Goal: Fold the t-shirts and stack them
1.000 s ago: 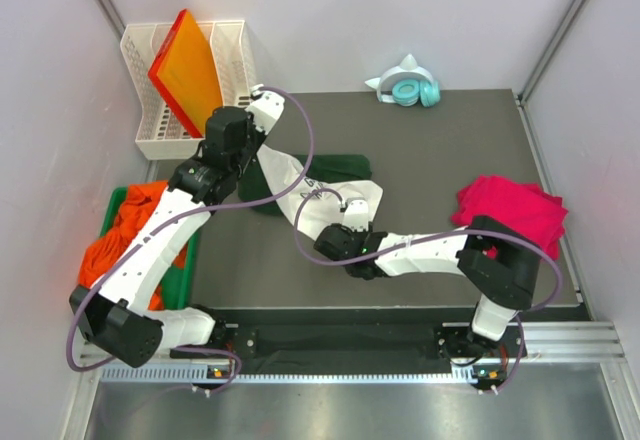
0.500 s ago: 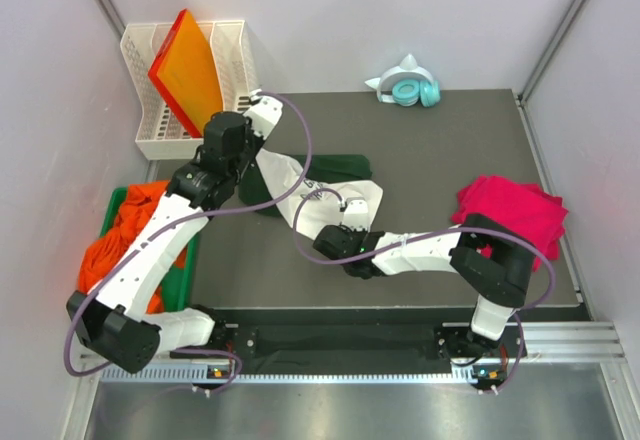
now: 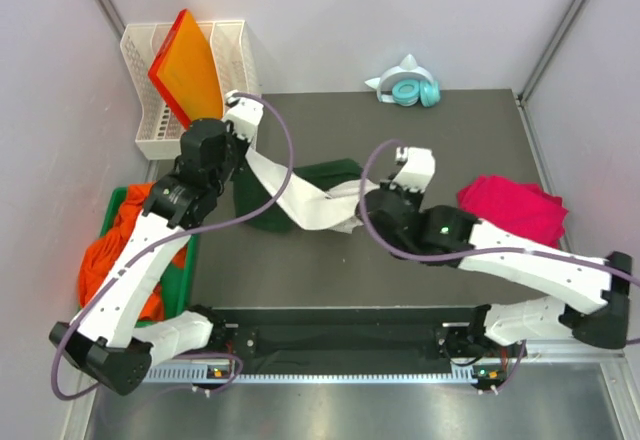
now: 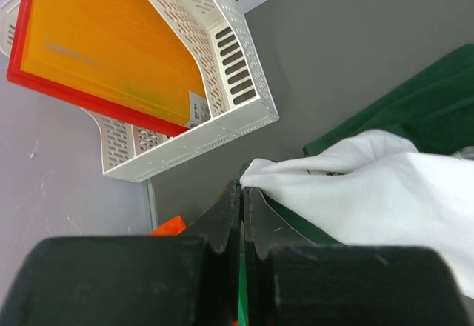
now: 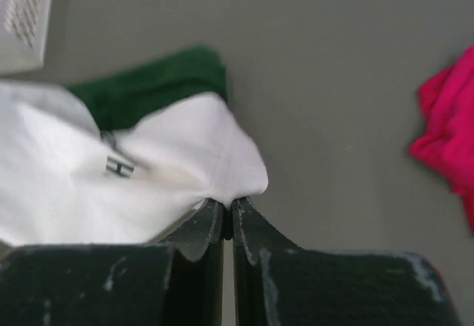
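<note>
White t-shirt (image 3: 300,198) is gripped at two ends. We find the left gripper (image 4: 242,187) clenched on one corner of it, the fingers pressed together with only the cloth between them. The right gripper (image 5: 228,206) is likewise clamped on the opposite edge, its jaws all but touching around a fold of white cloth.

From the top view we record the white t-shirt drawn out as a slanting band between the two grippers, crossing a dark green t-shirt (image 3: 322,172) near the middle of the bench (image 3: 460,140). We cannot tell whether the band rests on the green cloth or hangs just above it. The same view shows a pink t-shirt (image 3: 515,210) bunched at the right of the bench, and an orange garment (image 3: 112,250) heaped in a green bin (image 3: 194,245) off the left edge.

The left wrist view alone shows the pinch up close, with the white basket (image 4: 222,111) and the orange board (image 4: 104,44) leaning in it. Only the right wrist view reveals a small label (image 5: 118,167) on the white cloth.
</note>
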You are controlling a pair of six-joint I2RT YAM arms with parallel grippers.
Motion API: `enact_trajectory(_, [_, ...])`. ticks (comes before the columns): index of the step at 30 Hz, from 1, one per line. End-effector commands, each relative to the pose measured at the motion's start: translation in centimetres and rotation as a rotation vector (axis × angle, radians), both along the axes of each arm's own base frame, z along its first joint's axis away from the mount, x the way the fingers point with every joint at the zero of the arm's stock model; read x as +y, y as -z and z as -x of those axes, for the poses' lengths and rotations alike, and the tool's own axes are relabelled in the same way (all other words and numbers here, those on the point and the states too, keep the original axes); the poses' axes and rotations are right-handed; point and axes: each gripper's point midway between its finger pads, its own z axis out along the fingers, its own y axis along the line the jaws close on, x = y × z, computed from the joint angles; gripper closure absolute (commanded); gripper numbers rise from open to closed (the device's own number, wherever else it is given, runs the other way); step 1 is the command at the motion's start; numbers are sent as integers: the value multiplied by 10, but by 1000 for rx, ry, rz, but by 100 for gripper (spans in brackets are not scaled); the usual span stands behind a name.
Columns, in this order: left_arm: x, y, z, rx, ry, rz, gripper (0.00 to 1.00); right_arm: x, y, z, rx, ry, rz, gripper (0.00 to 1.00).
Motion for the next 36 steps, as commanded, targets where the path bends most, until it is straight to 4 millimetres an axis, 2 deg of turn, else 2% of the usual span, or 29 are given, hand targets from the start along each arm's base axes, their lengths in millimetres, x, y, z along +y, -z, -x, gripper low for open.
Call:
enact_trajectory(1, [12, -52, 15, -113, -34, 116, 100, -61, -76, -1, -138, 102, 178, 100])
enact_trajectory(2, [14, -58, 18, -128, -38, 117, 100, -69, -87, -2, -152, 106, 215, 100])
enact_trajectory(3, [18, -63, 20, -135, -42, 99, 100, -78, -112, -2, -191, 134, 201, 100])
enact_trajectory(5, [23, -87, 28, -187, -46, 107, 100, -92, -139, 0, -226, 145, 240, 100])
enact_trajectory(6, [26, -95, 30, -203, -46, 96, 100, -103, -165, 2, -264, 176, 208, 100])
enact_trajectory(7, [29, -113, 37, -236, -45, 106, 100, -108, -179, 3, -284, 187, 196, 100])
enact_trajectory(9, [35, -132, 48, -276, -46, 113, 100, -128, -209, 9, -321, 210, 203, 100])
enact_trajectory(11, [41, -155, 63, -319, -43, 133, 100, -137, -231, 12, -358, 234, 165, 100])
enact_trajectory(12, [43, -164, 69, -340, -40, 143, 100, -153, -241, 18, -365, 248, 215, 100])
enact_trajectory(14, [51, -185, 88, -400, -39, 170, 100, -165, -261, 22, -398, 282, 170, 100])
enact_trajectory(15, [54, -191, 93, -417, -44, 178, 100, -179, -268, 27, -393, 281, 239, 100])
enact_trajectory(16, [61, -204, 104, -455, -56, 193, 100, -185, -283, 29, -427, 314, 137, 100])
enact_trajectory(17, [65, -208, 110, -466, -62, 196, 100, -197, -290, 34, -418, 308, 223, 100])
enact_trajectory(18, [68, -213, 114, -478, -69, 193, 100, -208, -301, 39, -444, 353, 109, 100])
enact_trajectory(20, [76, -227, 128, -522, -78, 199, 100, -219, -310, 44, -437, 349, 163, 100])
enact_trajectory(21, [80, -234, 133, -541, -81, 202, 100, -223, -315, 45, -448, 357, 136, 100])
enact_trajectory(23, [82, -238, 139, -556, -78, 205, 100, -225, -324, 45, -463, 348, 138, 100])
enact_trajectory(26, [82, -237, 135, -549, -86, 207, 100, -215, -327, 40, -486, 320, 164, 100])
enact_trajectory(33, [67, -212, 94, -484, -97, 173, 100, -191, -324, 21, -535, 309, 218, 100])
enact_trajectory(34, [65, -212, 84, -490, -106, 169, 100, -195, -323, 17, -534, 333, 247, 100])
enact_trajectory(35, [62, -205, 75, -476, -108, 148, 100, -182, -319, 5, -540, 289, 274, 100])
enact_trajectory(36, [59, -199, 62, -460, -117, 134, 100, -181, -315, -3, -530, 275, 288, 100])
